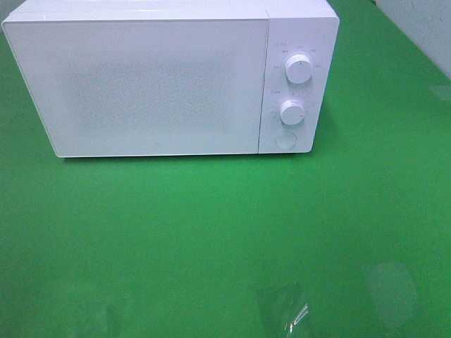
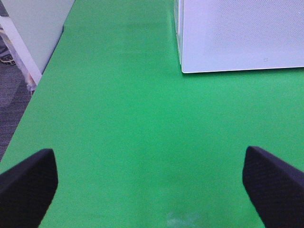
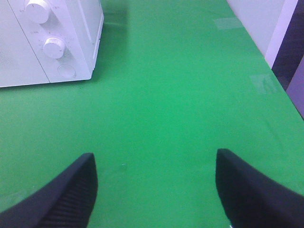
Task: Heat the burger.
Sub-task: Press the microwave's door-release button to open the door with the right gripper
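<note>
Microwave (image 1: 303, 24) casing: smooth, white, slightly glossy. Door (image 1: 141, 91): finely dotted. Table cover (image 1: 211, 239): green, smooth, faint sheen. Pads (image 2: 273, 183) of left gripper (image 2: 148, 154) and right gripper (image 3: 155, 156): black, finely textured.

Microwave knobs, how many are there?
2, both on the microwave, at the right side of its front: the upper knob directly above the lower knob. None seems hidden.

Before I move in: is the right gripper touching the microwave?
Apart. The right wrist view shows bare green table between the right gripper and the microwave.
</note>
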Motion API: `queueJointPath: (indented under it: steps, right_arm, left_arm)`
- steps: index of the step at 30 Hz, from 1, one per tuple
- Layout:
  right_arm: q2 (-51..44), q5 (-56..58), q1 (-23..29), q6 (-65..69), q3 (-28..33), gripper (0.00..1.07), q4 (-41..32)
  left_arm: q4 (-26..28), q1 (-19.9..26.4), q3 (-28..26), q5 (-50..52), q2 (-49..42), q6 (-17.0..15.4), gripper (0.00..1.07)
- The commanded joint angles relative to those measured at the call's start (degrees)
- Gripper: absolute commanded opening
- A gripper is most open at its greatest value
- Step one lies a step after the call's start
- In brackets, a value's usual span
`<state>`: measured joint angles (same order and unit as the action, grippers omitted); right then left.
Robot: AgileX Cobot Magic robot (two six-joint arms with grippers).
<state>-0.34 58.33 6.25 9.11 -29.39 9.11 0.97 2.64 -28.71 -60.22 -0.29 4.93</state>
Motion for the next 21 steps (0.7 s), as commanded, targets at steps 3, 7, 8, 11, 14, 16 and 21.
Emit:
queueJointPath:
  steps: [3,7,8,11,14,16,21]
  right_arm:
    - [-1.3,-1.2,-0.1,-0.6,-0.2,0.7,0.3]
    - [-0.9,-4.2,-0.1,-0.6,-1.9,0.7,0.3]
    - [-0.1,-6.9,-0.1,-0.6,-2.1,0.7,0.3]
    - [1.7,-11.7,-0.1,-0.6,-2.1,0.7,0.3]
    - [2.8,-15.8,-0.1,-0.6,-2.1,0.7,0.5]
    - [4.0,-19.6,-0.1,-0.6,-2.1,0.7,0.6]
    - [8.8,-29.3,-0.1,-0.6,-0.1,0.7,0.7]
  left_arm:
    - [0.1,0.1,0.1,0.7,-1.1,0.1,0.98]
    - [0.1,0.1,0.1,0.7,-1.1,0.1,0.98]
    - [0.1,0.1,0.1,0.7,-1.1,0.1,0.98]
    - [0.1,0.1,0.1,0.7,-1.1,0.1,0.98]
    - [0.1,0.1,0.1,0.7,-1.1,0.1,0.98]
    - [0.1,0.1,0.1,0.7,-1.1,0.1,0.98]
    - [0.1,0.1,0.1,0.7,-1.1,0.1,0.98]
